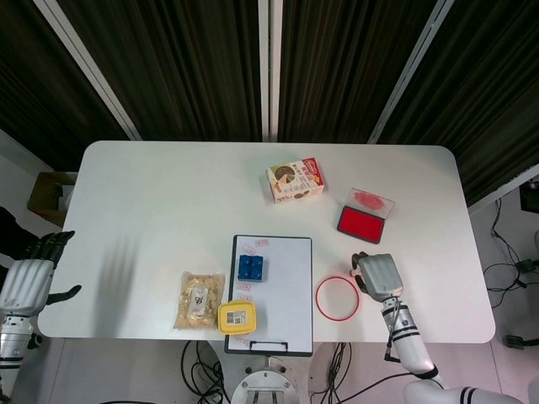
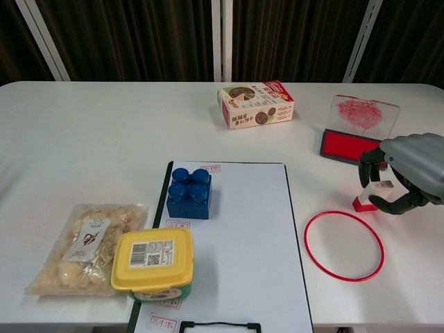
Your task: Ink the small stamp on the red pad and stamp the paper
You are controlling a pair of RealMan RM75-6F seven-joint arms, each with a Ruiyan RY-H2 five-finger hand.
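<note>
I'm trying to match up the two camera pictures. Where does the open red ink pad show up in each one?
Head view: red ink pad is right of centre, beyond the right hand.
Chest view: red ink pad is at upper right, its clear lid raised behind it.
Shared landmark: the red ring, nearer the robot.

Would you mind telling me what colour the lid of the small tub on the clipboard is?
Yellow lid with a white barcode label; clearest in the chest view.

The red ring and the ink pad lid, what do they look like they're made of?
Red ring: probably plastic or rubber, a thin, even, uniformly colored hoop. Lid: clear hard plastic, apparently; the white tabletop shows through it, and red ink smears its inside.
</note>
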